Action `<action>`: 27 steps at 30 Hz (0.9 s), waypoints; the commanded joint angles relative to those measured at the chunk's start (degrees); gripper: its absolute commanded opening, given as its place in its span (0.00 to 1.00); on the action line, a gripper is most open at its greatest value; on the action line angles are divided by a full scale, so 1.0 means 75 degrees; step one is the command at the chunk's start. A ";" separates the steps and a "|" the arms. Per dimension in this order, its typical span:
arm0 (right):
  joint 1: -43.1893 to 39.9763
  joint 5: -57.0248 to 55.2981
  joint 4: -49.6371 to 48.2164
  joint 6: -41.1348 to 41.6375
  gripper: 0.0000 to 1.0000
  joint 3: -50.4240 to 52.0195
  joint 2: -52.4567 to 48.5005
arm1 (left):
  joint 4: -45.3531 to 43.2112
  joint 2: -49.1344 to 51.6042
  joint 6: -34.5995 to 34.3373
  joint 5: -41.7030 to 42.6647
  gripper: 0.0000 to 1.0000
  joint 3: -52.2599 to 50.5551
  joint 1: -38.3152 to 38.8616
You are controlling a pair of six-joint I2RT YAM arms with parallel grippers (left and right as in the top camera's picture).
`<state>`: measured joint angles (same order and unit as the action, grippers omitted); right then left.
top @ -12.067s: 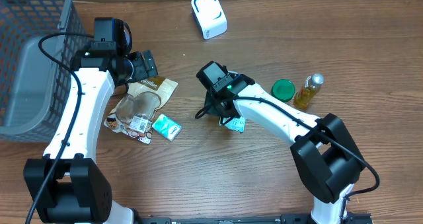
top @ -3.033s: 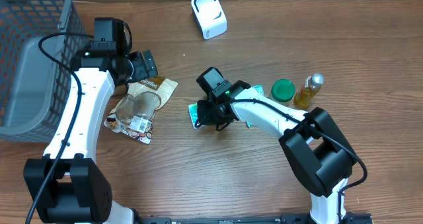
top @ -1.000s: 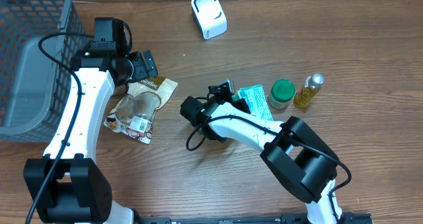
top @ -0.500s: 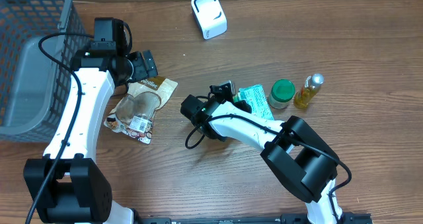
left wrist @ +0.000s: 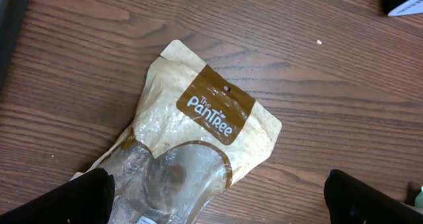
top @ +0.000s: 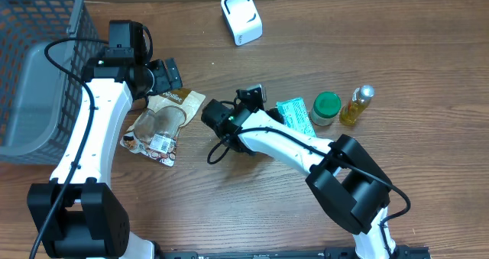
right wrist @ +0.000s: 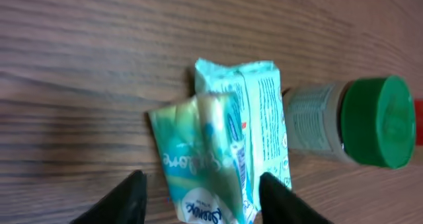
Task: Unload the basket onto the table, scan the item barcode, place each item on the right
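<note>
Two teal tissue packs (top: 294, 115) lie together on the table beside a green-capped jar (top: 326, 106). In the right wrist view the crumpled front pack (right wrist: 205, 151) lies between my right gripper's (right wrist: 206, 204) fingers, which stand apart and do not pinch it. From overhead, the right gripper (top: 256, 102) is just left of the packs. The white scanner (top: 241, 17) stands at the back. My left gripper (left wrist: 228, 204) hangs wide open over a brown and clear snack pouch (left wrist: 198, 138), holding nothing.
The green-capped jar (right wrist: 357, 121) touches the packs' right side. A small oil bottle (top: 356, 105) stands further right. A grey mesh basket (top: 38, 68) fills the left edge. The pouch (top: 162, 121) lies beside the left arm.
The right gripper has opened, letting go of the teal pack, and has drawn slightly up and left. The left arm has not moved.
</note>
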<state>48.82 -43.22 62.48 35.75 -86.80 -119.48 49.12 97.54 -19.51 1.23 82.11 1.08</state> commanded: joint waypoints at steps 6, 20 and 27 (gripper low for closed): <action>-0.0723 0.1504 -0.0012 -0.0096 0.63 -0.0431 0.0458 | -0.0009 0.0082 0.0029 -0.0023 1.00 -0.0020 -0.0023; -0.2250 0.5502 -0.0029 -0.1466 0.63 -0.0434 0.0571 | -0.0009 0.0082 0.0029 -0.0023 1.00 -0.0020 -0.0023; -0.2253 0.5729 -0.0026 -0.1463 0.62 -0.0434 0.0571 | -0.0009 0.0082 0.0029 -0.0023 1.00 -0.0020 -0.0023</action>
<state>32.23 -2.63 62.48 25.41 -88.29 -117.49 49.12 97.54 -19.51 1.26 82.11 1.08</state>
